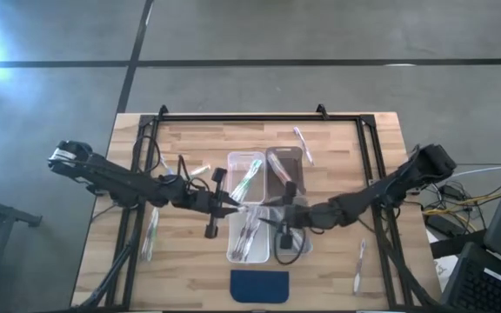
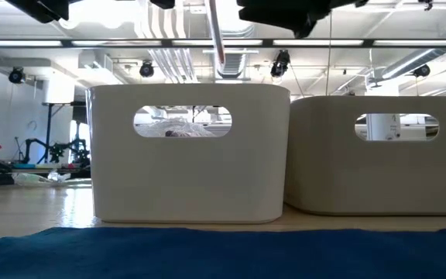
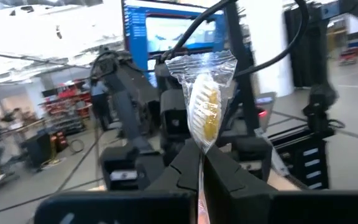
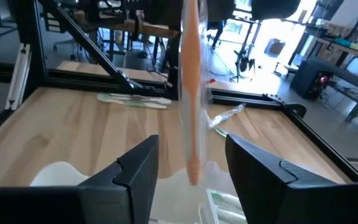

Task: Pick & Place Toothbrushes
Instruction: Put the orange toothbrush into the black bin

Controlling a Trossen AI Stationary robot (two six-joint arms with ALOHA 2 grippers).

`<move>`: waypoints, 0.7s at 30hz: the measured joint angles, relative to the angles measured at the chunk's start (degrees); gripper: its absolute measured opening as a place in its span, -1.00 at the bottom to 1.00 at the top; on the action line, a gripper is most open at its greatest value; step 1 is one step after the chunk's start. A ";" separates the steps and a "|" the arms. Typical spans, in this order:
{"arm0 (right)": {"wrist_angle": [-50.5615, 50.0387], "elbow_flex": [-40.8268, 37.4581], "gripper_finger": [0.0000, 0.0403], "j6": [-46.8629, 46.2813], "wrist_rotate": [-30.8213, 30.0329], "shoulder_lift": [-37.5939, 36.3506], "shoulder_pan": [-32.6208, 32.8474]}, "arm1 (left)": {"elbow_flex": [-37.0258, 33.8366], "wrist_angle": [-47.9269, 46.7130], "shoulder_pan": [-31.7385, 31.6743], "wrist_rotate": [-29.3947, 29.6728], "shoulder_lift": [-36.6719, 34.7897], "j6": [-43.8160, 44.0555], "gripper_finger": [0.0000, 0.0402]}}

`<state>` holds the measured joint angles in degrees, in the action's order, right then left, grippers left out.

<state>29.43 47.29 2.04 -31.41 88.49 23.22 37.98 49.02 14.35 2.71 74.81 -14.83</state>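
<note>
The left gripper (image 3: 201, 163) clamps a wrapped toothbrush (image 3: 204, 102) upright above the near-left bin (image 1: 248, 235), apparently for handover between the right gripper's (image 4: 188, 167) spread fingers.

The table (image 1: 337, 156) is pale wood with a black frame. The pad (image 1: 260, 286) is dark blue. The left bins (image 2: 188, 155) look cloudy white. One wrapped toothbrush (image 3: 205, 112) has yellow bristles and an orange handle.

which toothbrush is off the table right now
The clear-wrapped, orange-handled toothbrush clamped upright in the left pincer above the bins; the other toothbrushes lie on the wooden table or in bins.
</note>
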 joint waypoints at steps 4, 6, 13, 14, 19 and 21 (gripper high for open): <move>0.14 3.08 -0.15 0.10 -0.01 3.23 -0.71 | 0.00 0.10 0.02 -2.28 0.00 0.32 -0.96; 0.00 4.51 -0.14 0.13 0.01 4.72 -0.97 | 0.00 0.43 0.11 -2.70 0.00 0.32 -0.96; -0.61 8.90 -0.05 0.68 0.19 8.59 -1.47 | 0.00 0.41 0.11 -2.94 0.00 0.31 -0.96; -0.73 9.21 -0.05 0.75 0.16 8.94 -1.54 | 0.00 0.33 0.11 -3.00 0.00 0.31 -0.96; -1.28 9.41 -0.15 -0.34 0.11 9.18 -1.56 | -0.02 0.21 0.11 -3.09 0.00 0.28 -0.97; -2.28 9.04 -0.25 -1.55 0.12 9.14 -1.49 | -0.02 0.21 0.11 -3.15 0.00 0.28 -0.96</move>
<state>27.15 56.34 0.49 -31.28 97.62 21.73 37.95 49.23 14.46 -0.45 74.81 -14.55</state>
